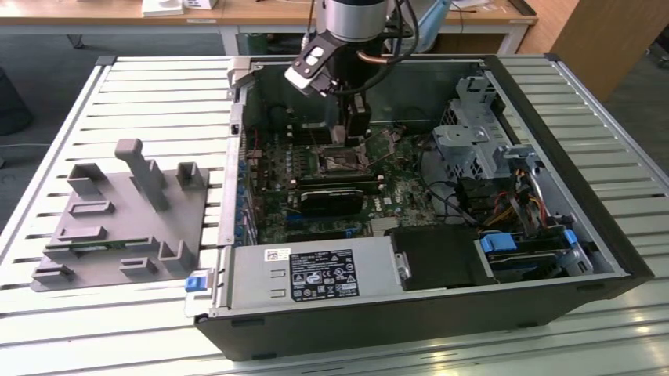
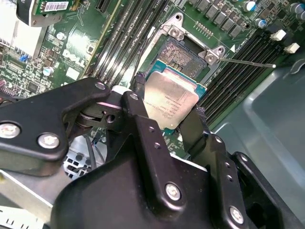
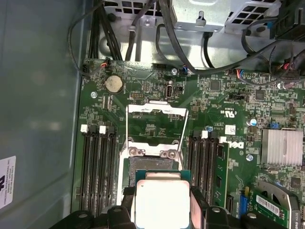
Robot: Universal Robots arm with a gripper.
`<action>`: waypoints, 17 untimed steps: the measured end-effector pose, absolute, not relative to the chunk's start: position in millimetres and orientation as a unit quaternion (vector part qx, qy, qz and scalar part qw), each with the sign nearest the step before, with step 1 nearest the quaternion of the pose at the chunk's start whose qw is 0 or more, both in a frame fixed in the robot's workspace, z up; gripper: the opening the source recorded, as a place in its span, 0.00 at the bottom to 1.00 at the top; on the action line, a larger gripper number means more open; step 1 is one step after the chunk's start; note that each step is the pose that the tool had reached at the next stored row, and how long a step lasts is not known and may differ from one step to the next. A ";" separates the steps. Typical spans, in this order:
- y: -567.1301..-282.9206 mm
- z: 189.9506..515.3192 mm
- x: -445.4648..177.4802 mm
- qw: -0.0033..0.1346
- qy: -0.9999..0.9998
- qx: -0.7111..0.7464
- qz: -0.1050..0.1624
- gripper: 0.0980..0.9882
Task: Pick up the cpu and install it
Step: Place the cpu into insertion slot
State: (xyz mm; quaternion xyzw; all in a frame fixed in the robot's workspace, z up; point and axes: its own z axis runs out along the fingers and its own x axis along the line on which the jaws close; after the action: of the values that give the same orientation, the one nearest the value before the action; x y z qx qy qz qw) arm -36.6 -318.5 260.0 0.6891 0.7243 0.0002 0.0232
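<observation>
My gripper reaches down into the open computer case, shut on the cpu. The cpu is a flat square chip with a silver metal top, clamped by two opposite edges between the black fingers. It hangs tilted just above the black motherboard socket, overlapping the socket's near edge. In the first wrist view the cpu sits between the fingers, with the socket partly showing beyond it. The socket's metal load frame is swung open. In the exterior view the socket lies right below the gripper.
Black memory slots flank the socket on both sides. A finned heat sink, cables and a drive cage stand nearby. A power supply fills the case front. A grey fixture lies on the slatted table at the exterior view's left.
</observation>
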 end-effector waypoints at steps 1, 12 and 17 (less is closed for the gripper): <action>-318.5 259.3 -36.4 0.023 0.724 0.689 0.000 0.50; -316.1 245.1 -36.2 0.023 0.724 0.689 0.000 0.50; -314.3 238.4 -36.2 0.023 0.724 0.689 0.000 0.50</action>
State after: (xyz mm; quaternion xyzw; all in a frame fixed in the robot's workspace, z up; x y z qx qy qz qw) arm -36.2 -314.3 238.4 0.6892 0.7242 0.0003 0.0232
